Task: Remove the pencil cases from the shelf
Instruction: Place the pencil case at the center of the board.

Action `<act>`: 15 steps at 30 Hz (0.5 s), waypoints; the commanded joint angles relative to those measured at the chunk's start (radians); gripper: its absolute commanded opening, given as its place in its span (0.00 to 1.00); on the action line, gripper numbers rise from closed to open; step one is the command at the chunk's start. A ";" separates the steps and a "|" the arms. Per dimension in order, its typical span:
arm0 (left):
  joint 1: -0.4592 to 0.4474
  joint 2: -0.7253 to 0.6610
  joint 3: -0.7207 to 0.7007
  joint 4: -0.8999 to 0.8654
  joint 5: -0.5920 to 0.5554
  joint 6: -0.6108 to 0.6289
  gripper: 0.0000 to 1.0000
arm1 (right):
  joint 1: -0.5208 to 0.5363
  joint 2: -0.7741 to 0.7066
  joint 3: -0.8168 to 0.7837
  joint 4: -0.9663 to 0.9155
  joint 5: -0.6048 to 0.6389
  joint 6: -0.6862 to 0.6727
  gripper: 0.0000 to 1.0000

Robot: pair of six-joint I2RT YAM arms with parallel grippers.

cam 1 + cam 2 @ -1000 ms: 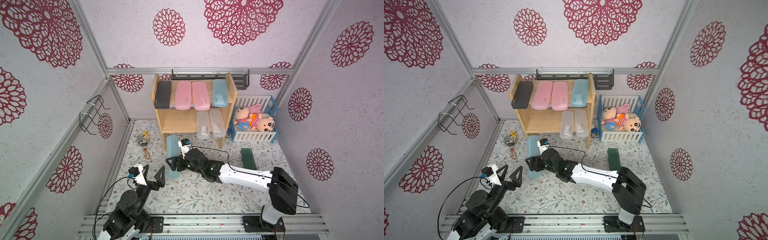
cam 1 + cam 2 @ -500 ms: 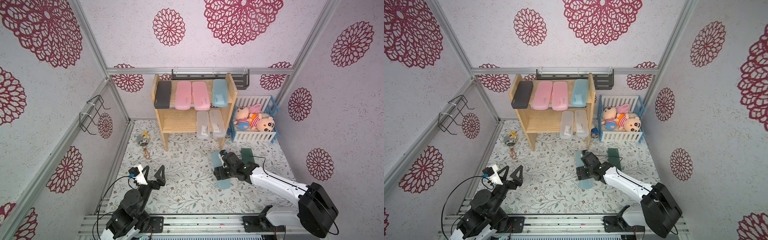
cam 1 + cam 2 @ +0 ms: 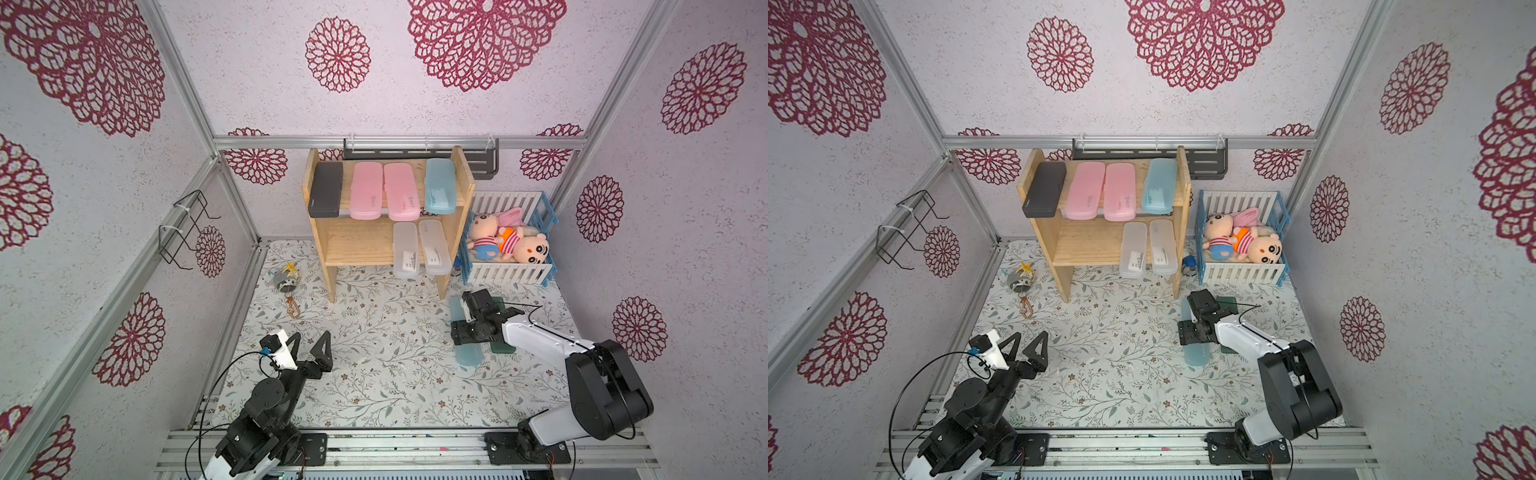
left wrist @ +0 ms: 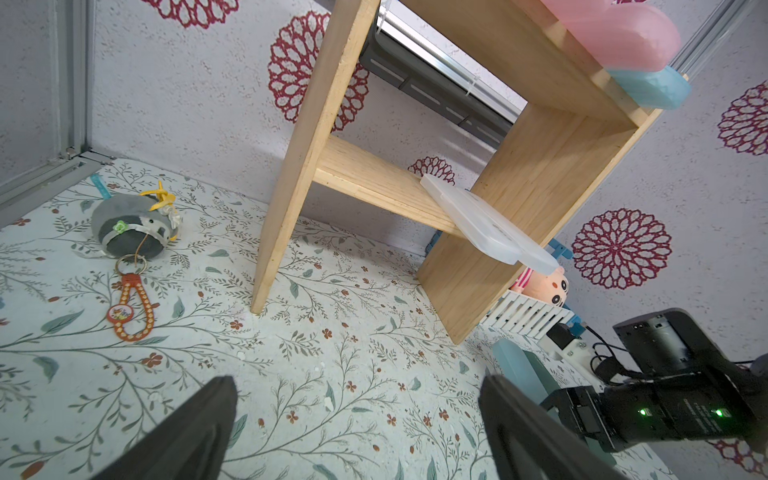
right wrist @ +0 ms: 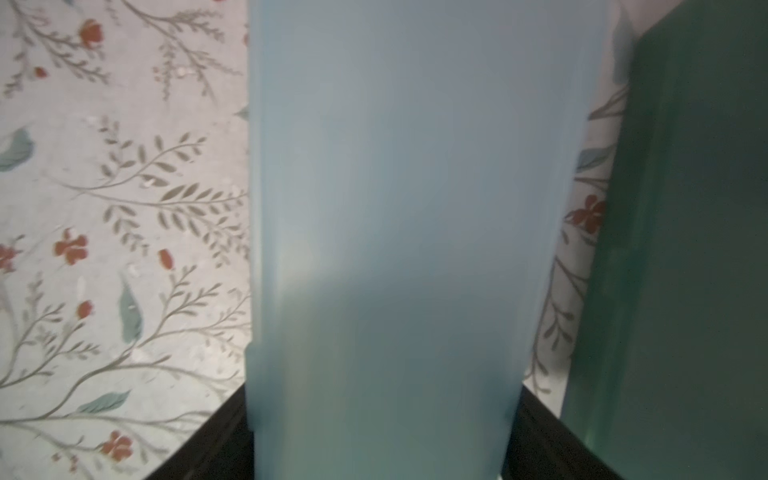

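Observation:
The wooden shelf (image 3: 357, 245) carries a black pencil case (image 3: 326, 195), two pink ones (image 3: 365, 195) and a light blue one (image 3: 439, 187) on its top tier. Two frosted clear ones (image 3: 405, 249) lie on the lower tier, overhanging the front edge. My right gripper (image 3: 473, 332) (image 5: 380, 432) is shut on another light blue pencil case (image 3: 467, 355) (image 5: 415, 208), held low over the floral mat. A dark green case (image 3: 505, 347) (image 5: 685, 249) lies just beside it on the mat. My left gripper (image 3: 311, 338) (image 4: 357, 386) is open and empty at the front left.
A blue-and-white crate (image 3: 507, 272) with plush dolls (image 3: 511, 243) stands right of the shelf. A grey plush keychain (image 3: 284, 282) lies on the mat left of the shelf. A dark grey rack (image 3: 478, 160) hangs on the back wall, a wire rack (image 3: 183, 228) on the left wall.
My right arm has swung the light blue case from in front of the shelf's left leg across to the right, next to the green case. The left arm has stayed put.

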 commanded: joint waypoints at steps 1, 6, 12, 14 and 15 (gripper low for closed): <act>-0.009 0.003 0.002 0.028 -0.008 0.006 0.97 | -0.043 0.031 0.045 0.068 0.020 -0.051 0.58; -0.008 0.012 0.004 0.017 -0.011 0.003 0.97 | -0.064 0.085 0.083 0.068 0.033 -0.073 0.58; -0.008 0.026 0.004 0.013 -0.019 0.000 0.97 | -0.068 0.157 0.112 0.044 0.058 -0.079 0.59; -0.008 0.029 0.007 0.012 -0.024 0.004 0.97 | -0.071 0.165 0.109 0.038 0.073 -0.077 0.59; -0.008 0.029 0.006 0.012 -0.025 0.004 0.97 | -0.072 0.167 0.109 0.036 0.076 -0.079 0.59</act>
